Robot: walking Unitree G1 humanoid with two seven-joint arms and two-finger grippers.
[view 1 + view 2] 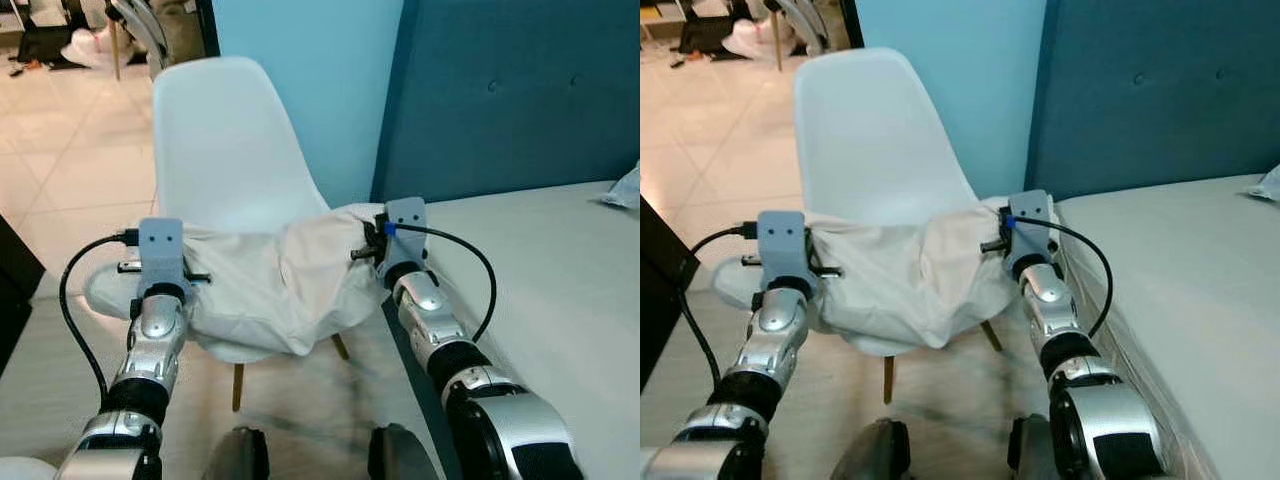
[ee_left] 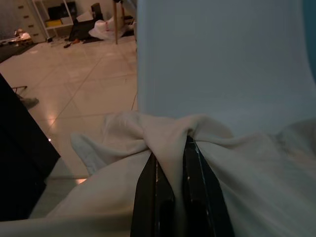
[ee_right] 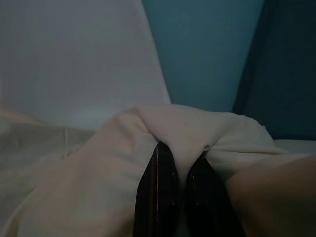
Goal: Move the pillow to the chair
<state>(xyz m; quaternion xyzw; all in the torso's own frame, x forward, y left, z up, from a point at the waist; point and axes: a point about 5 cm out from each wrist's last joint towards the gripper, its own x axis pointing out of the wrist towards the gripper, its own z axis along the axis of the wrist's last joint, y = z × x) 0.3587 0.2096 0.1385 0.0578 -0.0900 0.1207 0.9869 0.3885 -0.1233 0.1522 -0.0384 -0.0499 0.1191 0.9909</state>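
Both claws pinch pillow [image 1: 270, 285] ends over chair [image 1: 225, 150] seat.

Two silver arms reaching forward from the lower corners of the head view toward mid-frame, wrists level. Left gripper [image 2: 172, 170] at centre left, black fingers [image 2: 148, 197] pinched tight on a fold of pillow [image 1: 280, 285]. Right gripper [image 3: 180, 173] at centre right, likewise clamped on cloth.

No legible txt, labels or nos. anywhere.
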